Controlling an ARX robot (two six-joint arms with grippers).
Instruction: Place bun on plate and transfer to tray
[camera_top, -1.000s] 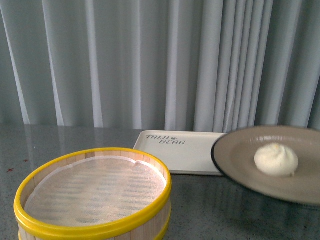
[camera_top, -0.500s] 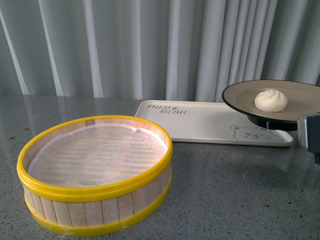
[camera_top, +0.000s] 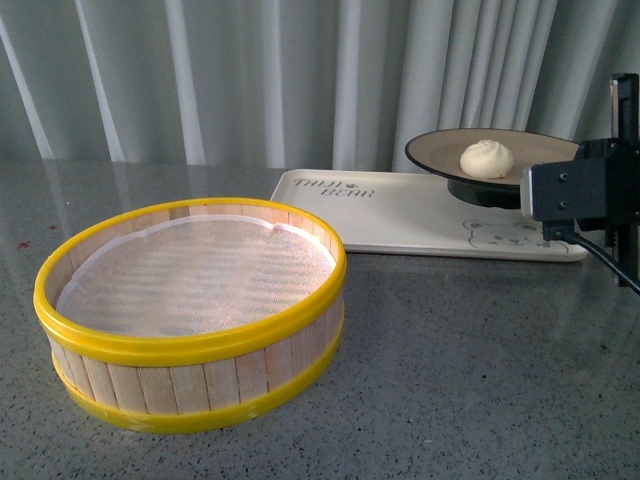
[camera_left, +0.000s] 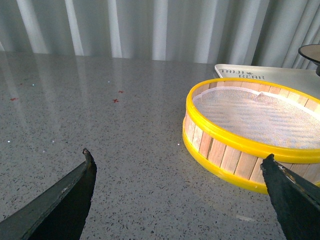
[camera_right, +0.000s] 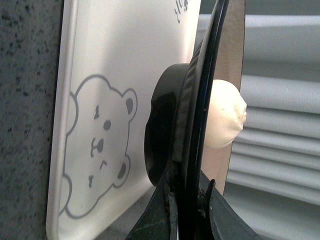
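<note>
Plate with bun, farther over tray

Items counted: one bun, one plate, one tray and one steamer basket. The tray carries one bear drawing. Grippers counted: two, namely the left gripper and the right gripper. Also recorded: one surface and one curtain.

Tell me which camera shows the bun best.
The front view: the whole bun sits in plain sight on the plate. The right wrist view catches it side-on, partly hidden behind the plate's rim. The left wrist view does not show it.
</note>
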